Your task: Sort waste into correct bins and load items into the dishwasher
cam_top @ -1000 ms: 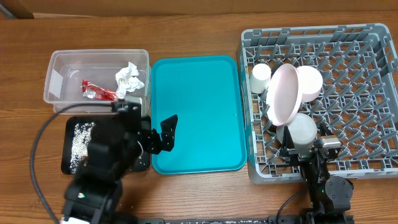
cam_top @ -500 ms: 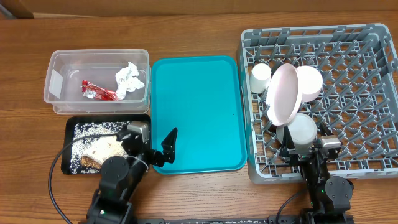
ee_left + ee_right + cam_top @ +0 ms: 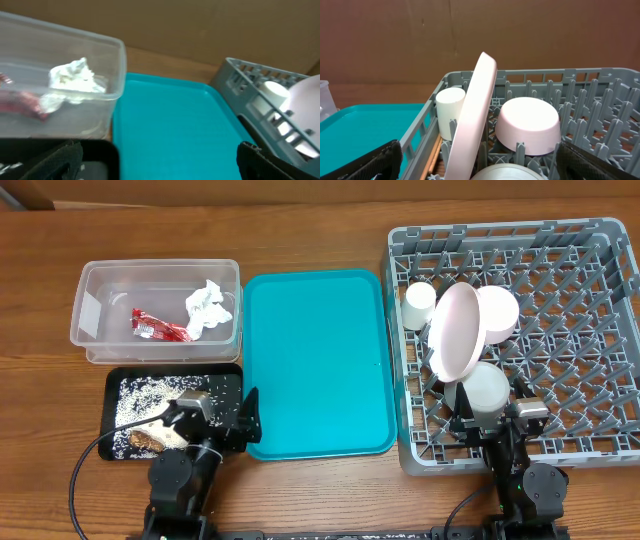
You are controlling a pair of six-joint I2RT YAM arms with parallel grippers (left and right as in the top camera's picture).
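Left gripper [image 3: 159,167]: jaws spread wide, one fingertip in each bottom corner of the wrist view. Nothing between them, nothing touched.

Right gripper [image 3: 480,167]: jaws likewise released and wide. A white rim [image 3: 502,174] shows low between them. I cannot tell whether a finger touches it, but it is not gripped.

Both arms are raised at the near table edge.

Just beyond my left fingers:
- Black tray [image 3: 225,380], holding scattered rice grains [image 3: 130,395] and a brownish scrap [image 3: 145,440].
- Teal tray [image 3: 315,350], beside the black tray and bare.
- Clear bin [image 3: 160,264], farther back, holding a crumpled tissue [image 3: 206,307] and a red wrapper [image 3: 158,329].

Beyond my right fingers, the dish rack [image 3: 590,380]:
- Plate [image 3: 472,115], standing on edge.
- Cup [image 3: 449,107], behind the plate to one side.
- Bowl [image 3: 527,122], upturned on the other side.

Judgement: sorting and loading look finished or nearly so, since nothing is left on the teal tray. The next move calls for a check that no item remains loose. If none does, keep both jaws slack and clear of the rack.
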